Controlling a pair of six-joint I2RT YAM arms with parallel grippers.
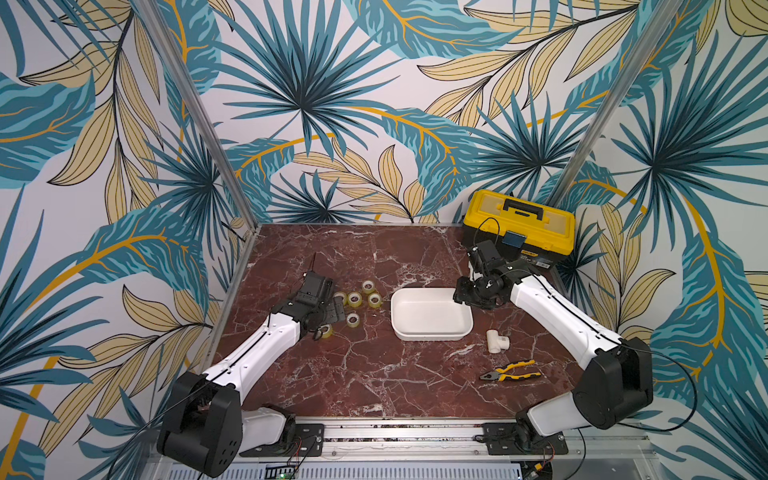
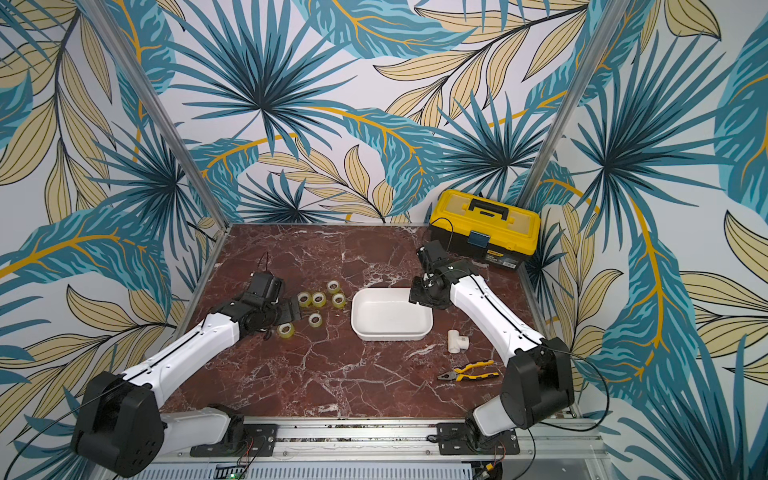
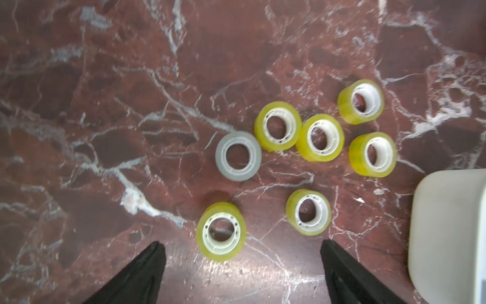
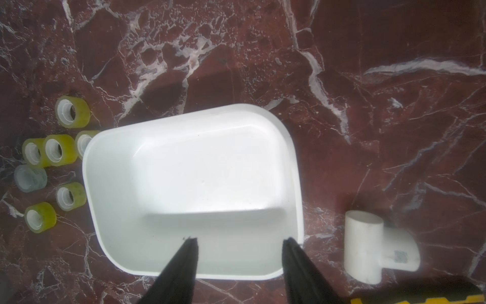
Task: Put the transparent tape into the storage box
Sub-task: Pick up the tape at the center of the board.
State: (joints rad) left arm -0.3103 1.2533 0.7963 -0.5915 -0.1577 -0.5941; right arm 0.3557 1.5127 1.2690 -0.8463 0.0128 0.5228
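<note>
Robot test booth, leaf-print walls [image 1: 374,83], aluminium frame [image 1: 199,112], marble tabletop [image 1: 353,374]

Six yellow-tinted tape rolls [image 3: 302,143], white cores, plus one grey-white tape roll [image 3: 221,158], sit ahead of black jaws of left gripper [image 3: 242,244]. White storage box [image 4: 293,168] is under black jaws of right gripper [image 4: 239,240]. Table [image 3: 105,79] is dark-red marble, white veins. Toolbox [image 1: 519,228] yellow and black; walls [image 1: 374,83] teal-beige leaf print.
</note>
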